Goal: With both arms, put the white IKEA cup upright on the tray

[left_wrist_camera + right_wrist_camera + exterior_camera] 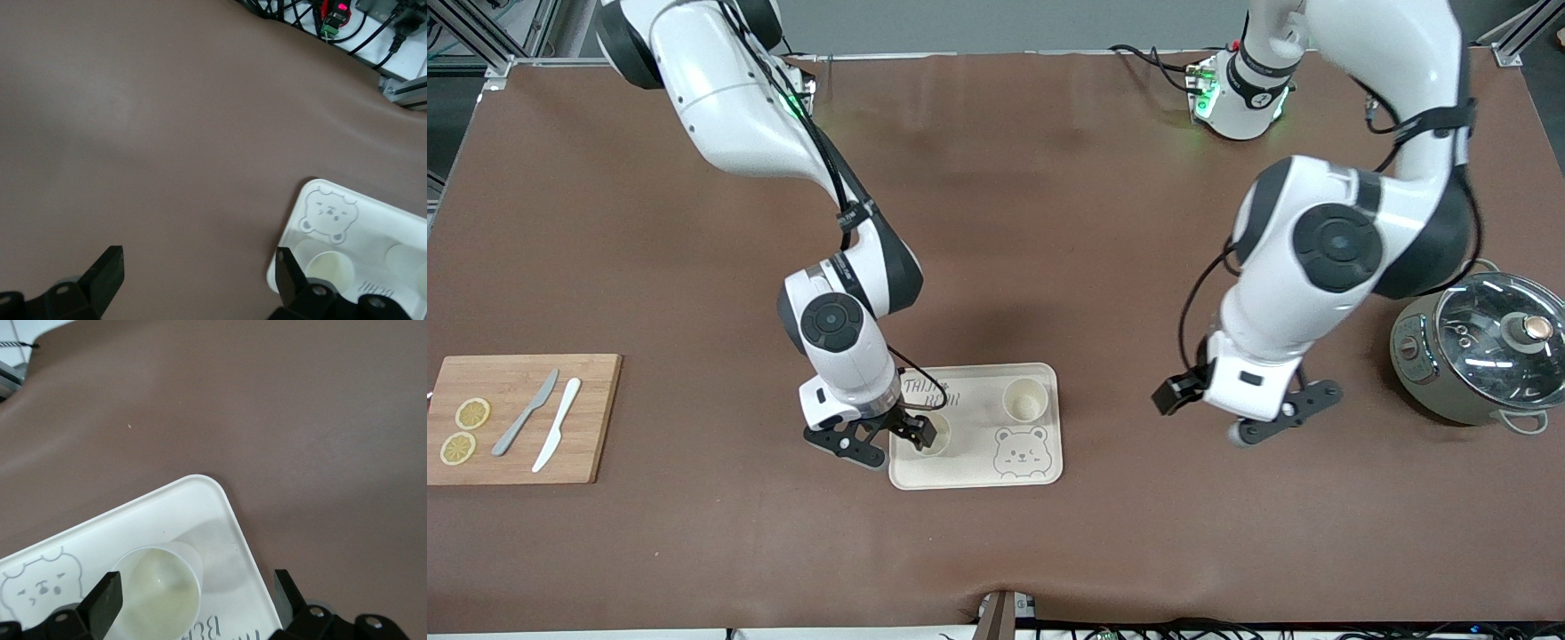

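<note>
Standing upright on the cream rectangular tray with rounded corners and a bear-face drawing point(1040, 471), two small white plastic cups show their open mouths to the camera. One cup point(932, 434) sits at the tray's corner toward the right arm's end, nearer the front camera; the other cup point(1024, 399) sits farther from the camera, toward the left arm's end.

The right gripper point(916, 431) moves well above the first cup, its black fingers point(107, 600) spread wide and not touching it, so the cup appears released. The left gripper point(1280, 420) moves over bare table beside the tray, toward the left arm's end, fingers parted and holding nothing.

The placing step looks finished or nearly so. The next move probably calls for the right gripper to move on, clear of the cup.

The table is covered in a smooth brown mat point(1049, 222). At the right arm's end lies a wooden cutting board point(596, 462) with two lemon slices point(464, 430), a grey knife point(525, 412) and a white knife point(557, 424). At the left arm's end stands a grey pot with a glass lid point(1485, 342). Cables and metal framing edge the table.
</note>
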{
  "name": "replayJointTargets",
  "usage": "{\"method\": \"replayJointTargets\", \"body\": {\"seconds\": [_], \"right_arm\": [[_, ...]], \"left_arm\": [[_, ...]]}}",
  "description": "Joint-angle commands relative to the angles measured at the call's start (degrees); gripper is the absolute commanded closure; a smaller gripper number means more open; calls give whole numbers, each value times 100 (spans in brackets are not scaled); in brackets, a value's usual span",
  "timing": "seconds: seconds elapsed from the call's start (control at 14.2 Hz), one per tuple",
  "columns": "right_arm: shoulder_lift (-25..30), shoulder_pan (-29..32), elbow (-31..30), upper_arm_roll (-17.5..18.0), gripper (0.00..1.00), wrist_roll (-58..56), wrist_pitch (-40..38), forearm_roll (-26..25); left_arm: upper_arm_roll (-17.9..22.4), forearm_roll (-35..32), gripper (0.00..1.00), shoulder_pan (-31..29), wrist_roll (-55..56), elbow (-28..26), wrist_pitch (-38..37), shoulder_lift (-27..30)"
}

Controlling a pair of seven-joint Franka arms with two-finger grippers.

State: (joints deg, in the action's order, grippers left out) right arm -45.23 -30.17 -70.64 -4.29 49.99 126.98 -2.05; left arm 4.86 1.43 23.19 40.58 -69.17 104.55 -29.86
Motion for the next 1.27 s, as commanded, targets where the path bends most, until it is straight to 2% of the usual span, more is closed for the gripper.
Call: {"method": "replayJointTargets", "body": {"seconds": [0.0, 0.14, 0.28, 0.57, 0.71, 0.92, 1.2], "right_arm": [[917, 20, -213, 43, 0, -208, -1022, -76], [1628, 37, -371, 51, 0, -332, -1884, -50], [2550, 151, -940, 52, 0, -682, -2352, -41], [4694, 713, -2758, 34, 0, -1736, -2468, -32], [5478, 1134, -3331, 25, 0, -2350, -2538, -32], [5911, 2117, -3457, 16, 0, -3694, -2801, -32], [5720, 3384, -3299, -63, 0, -5243, -2224, 82]], "left_arm": [[-64, -91, 0, -296, -759, -211, -382, 418], [-72, -91, 0, -516, -1173, -255, -611, 603], [-64, -91, 0, -735, -1586, -377, -725, 822], [-64, -91, 0, -1175, -2456, -747, -735, 1289], [-64, -91, 0, -1316, -2790, -747, -866, 1368], [-64, -91, 0, -1475, -3291, -730, -998, 1474], [-81, -20, 0, -1686, -3617, -730, -1270, 1640]]}}
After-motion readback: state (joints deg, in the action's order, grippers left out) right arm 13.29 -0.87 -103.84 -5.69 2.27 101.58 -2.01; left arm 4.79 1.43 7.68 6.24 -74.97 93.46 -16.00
